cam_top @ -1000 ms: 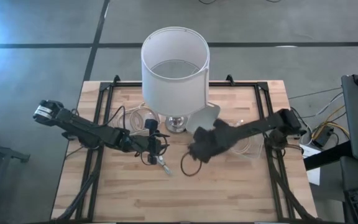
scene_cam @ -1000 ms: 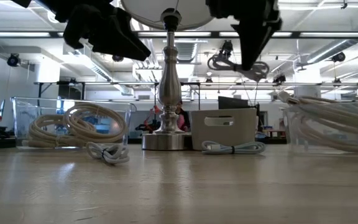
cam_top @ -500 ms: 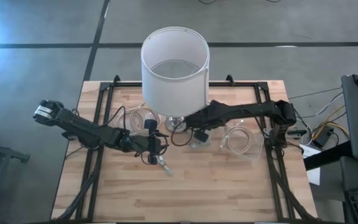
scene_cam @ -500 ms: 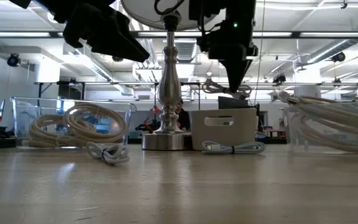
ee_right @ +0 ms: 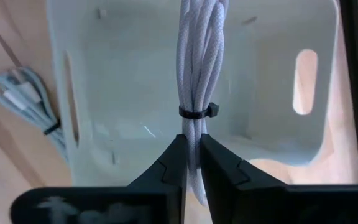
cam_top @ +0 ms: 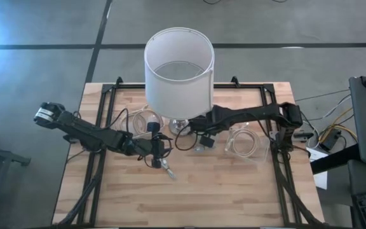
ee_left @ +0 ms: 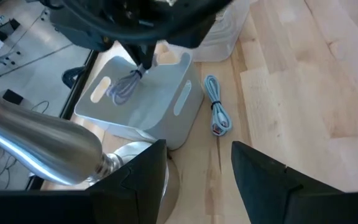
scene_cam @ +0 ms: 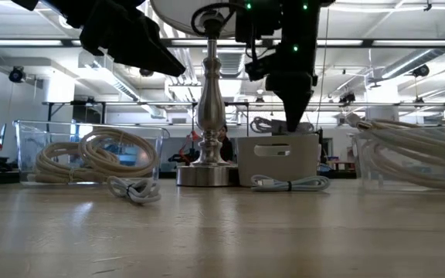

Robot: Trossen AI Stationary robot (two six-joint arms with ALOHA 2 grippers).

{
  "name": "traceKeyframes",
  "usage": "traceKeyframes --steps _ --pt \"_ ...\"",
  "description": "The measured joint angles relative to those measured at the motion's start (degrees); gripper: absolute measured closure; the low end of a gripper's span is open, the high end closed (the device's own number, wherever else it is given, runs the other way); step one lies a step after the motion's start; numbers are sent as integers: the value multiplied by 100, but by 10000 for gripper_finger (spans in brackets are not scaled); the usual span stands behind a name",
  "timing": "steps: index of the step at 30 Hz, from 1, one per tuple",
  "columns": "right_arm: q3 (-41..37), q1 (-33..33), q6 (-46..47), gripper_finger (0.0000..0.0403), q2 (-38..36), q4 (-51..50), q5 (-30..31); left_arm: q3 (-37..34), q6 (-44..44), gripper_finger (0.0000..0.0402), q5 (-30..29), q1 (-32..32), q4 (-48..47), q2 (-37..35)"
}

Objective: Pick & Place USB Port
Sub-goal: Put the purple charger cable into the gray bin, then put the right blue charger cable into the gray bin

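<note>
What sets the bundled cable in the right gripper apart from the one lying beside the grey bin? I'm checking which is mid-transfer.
The held cable hangs upright, pinched by the right gripper over the open grey bin; the loose cable lies flat on the wooden table, outside the bin and ungripped. The held one is above the bin's interior; the loose one rests against its outer side. Both are pale, folded bundles.

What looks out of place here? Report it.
One bundled cable lies on the wooden table just outside the white bin, not in it. The right tool holds another bundled cable over the bin.
</note>
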Motion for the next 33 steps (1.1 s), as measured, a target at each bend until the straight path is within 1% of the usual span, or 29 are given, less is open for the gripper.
traceKeyframes --steps 8,17,24,27,30,33 --pt "-461 -17 -329 335 4 758 -6 0 -172 216 0 0 2 0" --pt "-465 0 -345 299 -4 702 -33 0 -312 216 0 0 2 0" --pt "-24 153 -402 283 -9 399 -123 0 -441 216 29 -2 -27 0" --pt "221 286 -388 280 -13 259 -308 0 -455 216 373 -2 -227 0" --pt "384 484 -385 277 -13 238 -514 0 -508 216 943 -7 -494 0" --pt "456 716 -289 278 -15 249 -933 0 -644 216 1493 -10 -758 0"
